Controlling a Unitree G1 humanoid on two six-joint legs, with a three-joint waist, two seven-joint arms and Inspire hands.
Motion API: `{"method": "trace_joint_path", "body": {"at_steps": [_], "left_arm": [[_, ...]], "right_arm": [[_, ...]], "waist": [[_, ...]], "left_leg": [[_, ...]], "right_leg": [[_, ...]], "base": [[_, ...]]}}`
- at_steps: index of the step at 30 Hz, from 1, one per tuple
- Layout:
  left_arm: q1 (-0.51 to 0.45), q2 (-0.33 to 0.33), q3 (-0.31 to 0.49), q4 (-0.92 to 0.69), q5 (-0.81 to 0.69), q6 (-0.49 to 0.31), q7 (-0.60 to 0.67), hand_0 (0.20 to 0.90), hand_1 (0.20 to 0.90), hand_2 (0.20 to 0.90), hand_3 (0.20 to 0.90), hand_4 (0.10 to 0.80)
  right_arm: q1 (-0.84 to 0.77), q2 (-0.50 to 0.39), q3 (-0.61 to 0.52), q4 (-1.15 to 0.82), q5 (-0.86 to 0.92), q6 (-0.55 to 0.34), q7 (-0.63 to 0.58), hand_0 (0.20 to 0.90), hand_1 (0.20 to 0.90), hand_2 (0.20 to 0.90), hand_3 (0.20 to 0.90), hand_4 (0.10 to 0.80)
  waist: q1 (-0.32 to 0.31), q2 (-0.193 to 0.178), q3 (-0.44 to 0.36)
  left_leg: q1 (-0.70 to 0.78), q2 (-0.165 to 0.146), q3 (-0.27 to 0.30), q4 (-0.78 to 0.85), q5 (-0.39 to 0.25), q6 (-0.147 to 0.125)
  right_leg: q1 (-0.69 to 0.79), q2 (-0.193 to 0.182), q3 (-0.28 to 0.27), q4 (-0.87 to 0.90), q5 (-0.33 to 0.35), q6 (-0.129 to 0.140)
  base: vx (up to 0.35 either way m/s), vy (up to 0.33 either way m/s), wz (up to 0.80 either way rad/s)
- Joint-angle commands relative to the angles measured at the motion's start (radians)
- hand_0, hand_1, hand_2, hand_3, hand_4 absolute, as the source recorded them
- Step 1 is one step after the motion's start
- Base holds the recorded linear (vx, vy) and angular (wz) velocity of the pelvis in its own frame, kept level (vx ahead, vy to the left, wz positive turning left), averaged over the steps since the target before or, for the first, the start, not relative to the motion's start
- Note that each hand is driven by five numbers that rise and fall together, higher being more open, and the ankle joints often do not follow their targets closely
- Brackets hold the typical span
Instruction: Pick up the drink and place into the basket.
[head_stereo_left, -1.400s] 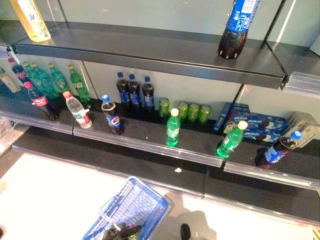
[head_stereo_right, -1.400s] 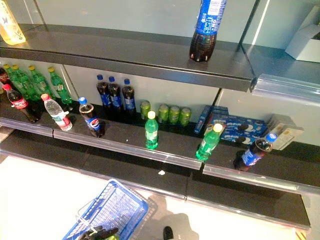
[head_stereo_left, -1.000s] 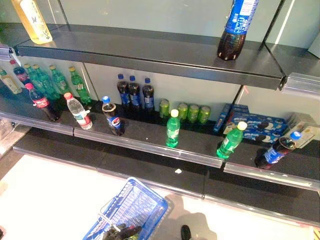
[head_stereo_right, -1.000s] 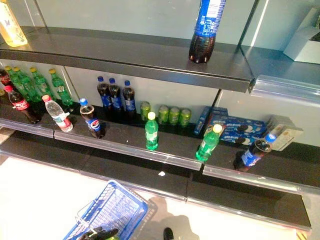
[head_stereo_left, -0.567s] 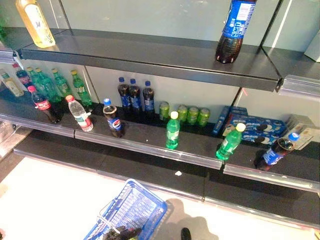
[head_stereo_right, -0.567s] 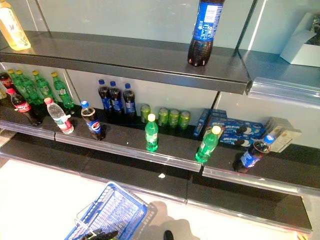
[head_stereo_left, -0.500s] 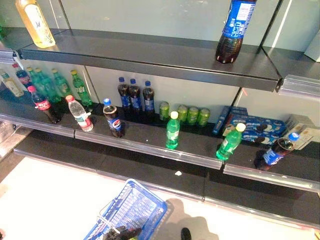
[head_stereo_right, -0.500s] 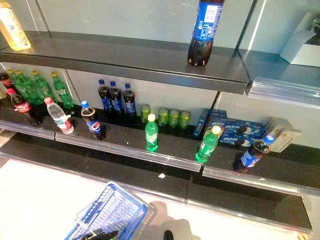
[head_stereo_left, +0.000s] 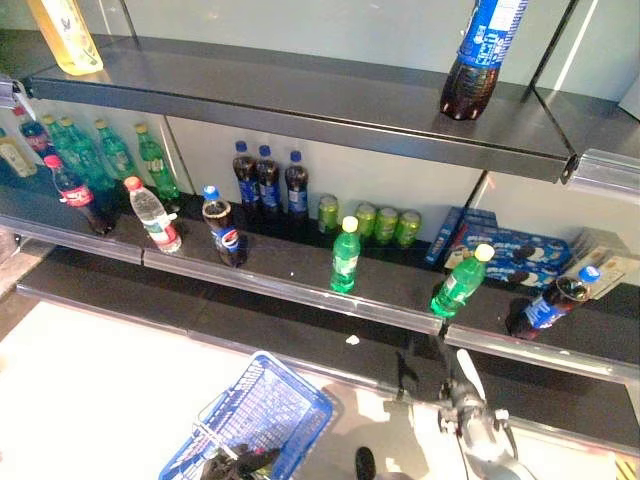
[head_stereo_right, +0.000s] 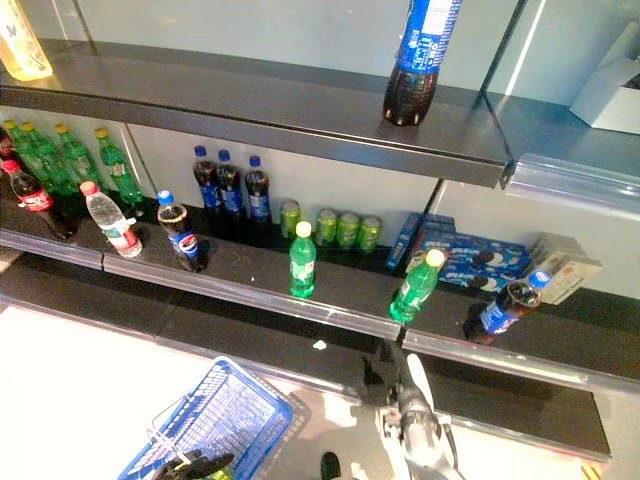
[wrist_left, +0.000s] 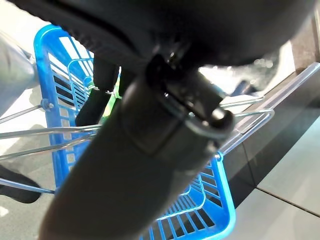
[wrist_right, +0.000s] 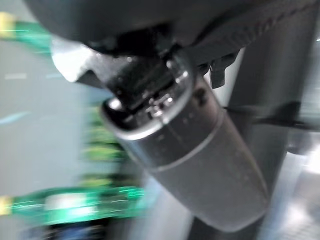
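Blue basket (head_stereo_left: 262, 415) hangs low by the floor — left hand (head_stereo_left: 236, 464) curled around its wire handle. Right hand (head_stereo_left: 452, 385) is raised below the middle shelf (head_stereo_left: 300, 280), near the tilted green bottle (head_stereo_left: 460, 282); its fingers are apart. Another green bottle (head_stereo_left: 345, 257) stands upright mid-shelf, untouched.

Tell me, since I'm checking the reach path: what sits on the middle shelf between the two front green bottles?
Nothing: between the upright green bottle and the leaning green bottle, the shelf is bare in both eye views.
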Motion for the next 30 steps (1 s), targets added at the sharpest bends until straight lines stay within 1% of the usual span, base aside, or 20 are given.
{"method": "trace_joint_path", "body": {"at_steps": [1,3,5,6,8,12,15,19,24,30], "left_arm": [[-0.008,0.061,0.025,-0.025,0.067,-0.054,0.027,0.3,0.3,0.3,0.2,0.1],[0.001,0.055,0.046,-0.024,0.071,-0.057,0.02,0.3,0.3,0.3,0.2,0.1],[0.004,0.051,0.055,-0.018,0.075,-0.063,0.018,0.3,0.3,0.3,0.2,0.1],[0.006,0.046,0.063,-0.013,0.08,-0.065,0.018,0.3,0.3,0.3,0.2,0.1],[0.01,0.042,0.07,-0.007,0.088,-0.067,0.017,0.3,0.3,0.3,0.2,0.1],[0.022,0.038,0.071,0.009,0.095,-0.08,0.012,0.3,0.3,0.3,0.2,0.1],[0.028,0.035,0.067,0.016,0.097,-0.085,0.012,0.3,0.3,0.3,0.2,0.1],[0.037,0.037,0.061,0.02,0.096,-0.086,0.012,0.3,0.3,0.3,0.2,0.1],[0.046,0.038,0.045,0.008,0.094,-0.081,0.021,0.3,0.3,0.3,0.2,0.1],[0.014,0.04,-0.002,-0.016,0.064,-0.074,0.043,0.3,0.3,0.3,0.2,0.1]], "right_arm": [[-0.052,-0.067,-0.112,-0.187,-0.052,-0.099,-0.113,0.9,0.9,0.9,0.9,0.8],[-0.05,-0.079,-0.168,-0.273,-0.052,-0.117,-0.149,0.9,0.9,0.9,0.9,0.8],[-0.05,-0.085,-0.196,-0.311,-0.052,-0.137,-0.176,0.9,0.9,0.9,0.9,0.8],[-0.055,-0.094,-0.235,-0.358,-0.042,-0.142,-0.202,0.9,0.9,0.9,0.9,0.8],[-0.06,-0.1,-0.271,-0.393,-0.045,-0.157,-0.242,0.9,0.9,0.9,0.9,0.8],[-0.07,-0.109,-0.321,-0.436,-0.028,-0.172,-0.311,0.9,0.9,0.9,0.9,0.8],[-0.072,-0.107,-0.335,-0.446,-0.036,-0.184,-0.348,0.9,0.9,0.9,0.9,0.8],[-0.066,-0.099,-0.335,-0.451,-0.013,-0.183,-0.35,0.9,0.9,0.9,0.9,0.8],[-0.07,-0.088,-0.297,-0.44,0.027,-0.191,-0.344,0.9,0.9,0.9,0.9,0.8],[-0.149,-0.068,-0.236,-0.395,0.066,-0.226,-0.393,0.9,0.9,0.9,0.9,0.8]], "waist": [[-0.024,-0.017,0.017],[-0.03,-0.013,0.014],[-0.033,-0.011,0.012],[-0.035,-0.009,0.009],[-0.036,-0.006,0.004],[-0.033,-0.002,0.0],[-0.032,0.001,0.0],[-0.031,0.006,0.003],[-0.031,0.01,0.013],[-0.022,0.014,0.057]], "left_leg": [[0.001,0.037,0.002,0.004,-0.018,0.017],[0.005,0.037,0.006,0.004,-0.023,0.018],[0.007,0.038,0.009,0.004,-0.025,0.018],[0.009,0.039,0.013,0.005,-0.028,0.019],[0.011,0.04,0.016,0.005,-0.03,0.018],[0.012,0.044,0.018,0.008,-0.033,0.019],[0.011,0.044,0.016,0.008,-0.033,0.019],[0.007,0.043,0.014,0.009,-0.032,0.017],[0.002,0.043,0.012,0.014,-0.027,0.018],[-0.047,0.046,-0.003,0.091,-0.035,0.017]], "right_leg": [[0.019,-0.099,0.014,0.011,0.002,0.097],[0.017,-0.101,0.017,0.014,-0.002,0.098],[0.017,-0.102,0.018,0.015,-0.004,0.098],[0.017,-0.103,0.02,0.015,-0.007,0.099],[0.018,-0.105,0.019,0.016,-0.009,0.1],[0.019,-0.107,0.018,0.019,-0.014,0.098],[0.019,-0.106,0.019,0.019,-0.016,0.096],[0.018,-0.105,0.02,0.019,-0.019,0.095],[0.012,-0.103,0.021,0.027,-0.022,0.091],[-0.035,-0.095,0.022,0.092,-0.04,0.071]], "base": [[0.0,0.0,0.0],[0.017,0.012,0.0],[0.016,0.012,-0.01],[0.036,0.021,0.0],[0.044,0.015,-0.01],[0.045,-0.006,-0.01],[0.013,-0.002,0.0],[0.0,0.0,0.0],[0.002,-0.005,-0.01],[-0.03,-0.052,-0.06]]}}
